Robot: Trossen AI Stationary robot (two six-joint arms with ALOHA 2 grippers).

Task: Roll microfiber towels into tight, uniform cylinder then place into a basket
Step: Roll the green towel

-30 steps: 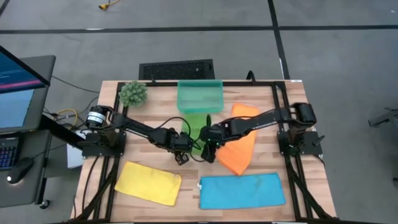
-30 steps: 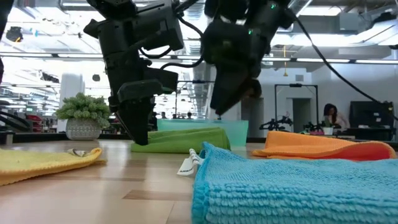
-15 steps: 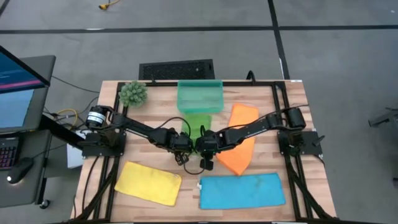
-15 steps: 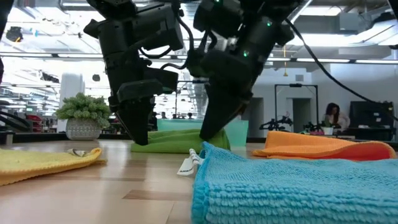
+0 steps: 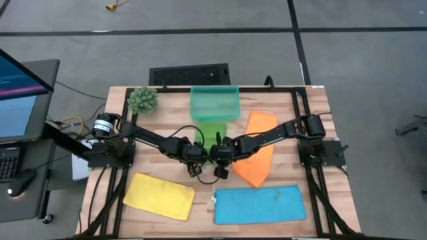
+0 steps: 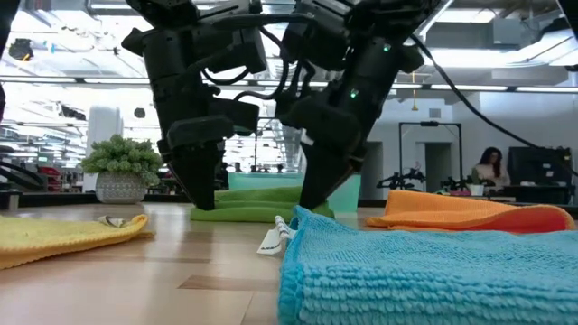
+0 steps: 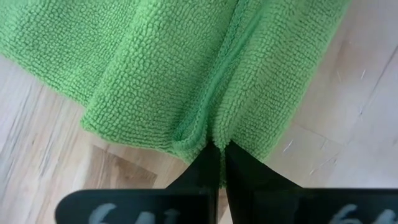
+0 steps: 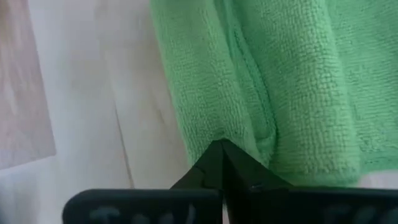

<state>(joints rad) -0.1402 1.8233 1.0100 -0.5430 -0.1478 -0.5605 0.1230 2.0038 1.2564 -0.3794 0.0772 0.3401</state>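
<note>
The translucent teal-green plastic basket (image 5: 214,102) looks empty; left gripper (image 7: 217,163) and right gripper (image 8: 219,163) both pinch the green microfiber towel's (image 7: 205,68) near edge on the counter (image 5: 170,170)

No legible text anywhere. Left wrist view: pale marks on the dark claw body (image 7: 211,208), cut off at the frame edge, unreadable. Right wrist view: similar faint marks on that claw's body (image 8: 221,208), also unreadable. Low view: small white tag (image 6: 275,237) at the corner of the blue towel (image 6: 424,271), print too small to make out. High view: monitor screen (image 5: 19,87) lit beside the desk (image 5: 167,107), content not readable.
</note>
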